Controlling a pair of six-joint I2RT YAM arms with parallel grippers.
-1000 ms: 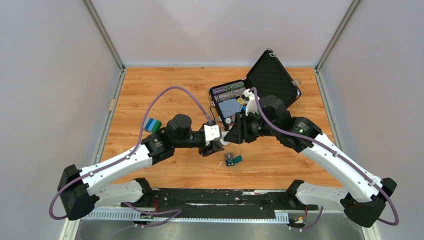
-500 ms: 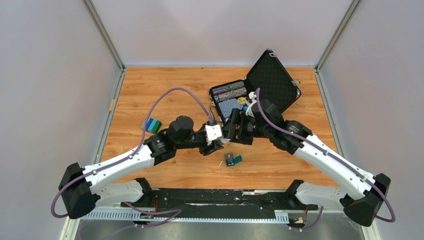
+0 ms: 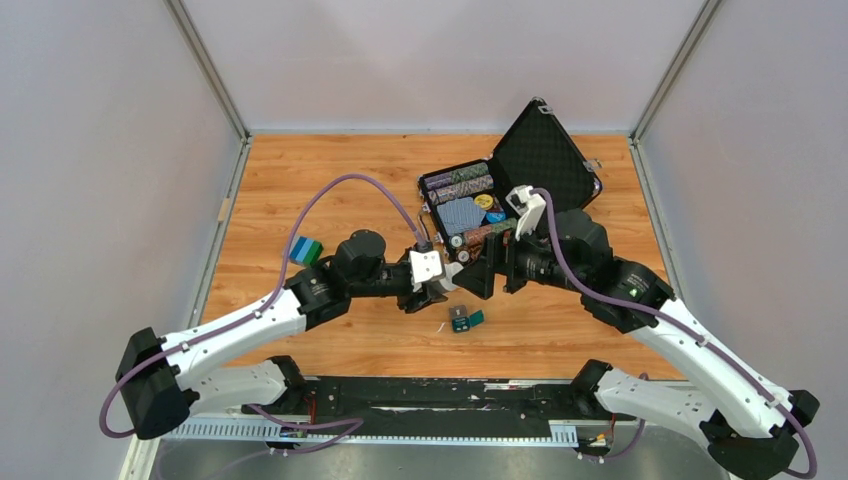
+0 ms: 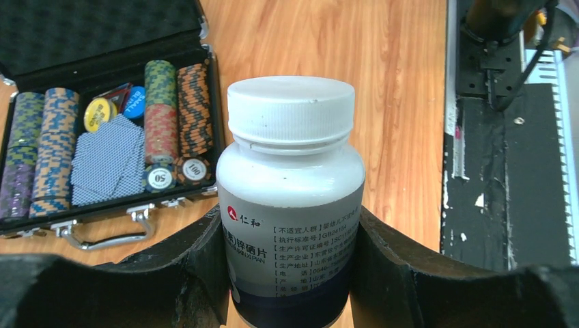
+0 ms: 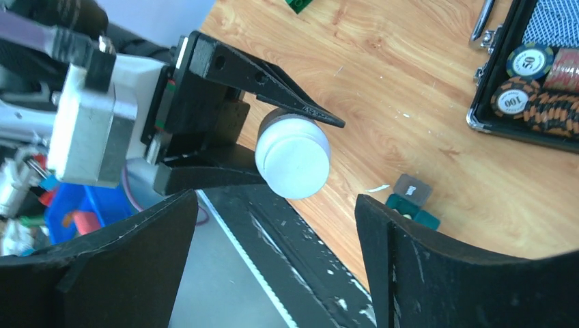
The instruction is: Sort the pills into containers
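**Right hand backed off the cap, fingers spread**

Moved since a second ago: right hand (image 5: 276,203), drawn back from the bottle's cap and opened wide; left arm unchanged.

Item 1. Dark-teal box (image 3: 466,319): tiny, hinged lid thrown back, grey inside. Lies on the surface (image 3: 330,170) just below the left hand, on the side towards the arm bases. No pills can be made out in it.

Item 2. White-capped bottle (image 4: 290,171): roughly on its side between the left fingers, cap on, cap end facing the right hand.

Step in hand, as judged: getting the cap off so the pills can be tipped out. The next move calls for the right hand to come squarely onto the cap, close and turn it while the left keeps the body from spinning.

Item 3. Left hand (image 4: 289,229): closed on the bottle's lower body, a finger pressed on each side.

Item 4. Right hand: spread wide, empty, touching nothing; the cap sits ahead of its gap.

Item 5. Chip case (image 3: 545,160): open, beyond both hands, chips and cards inside.
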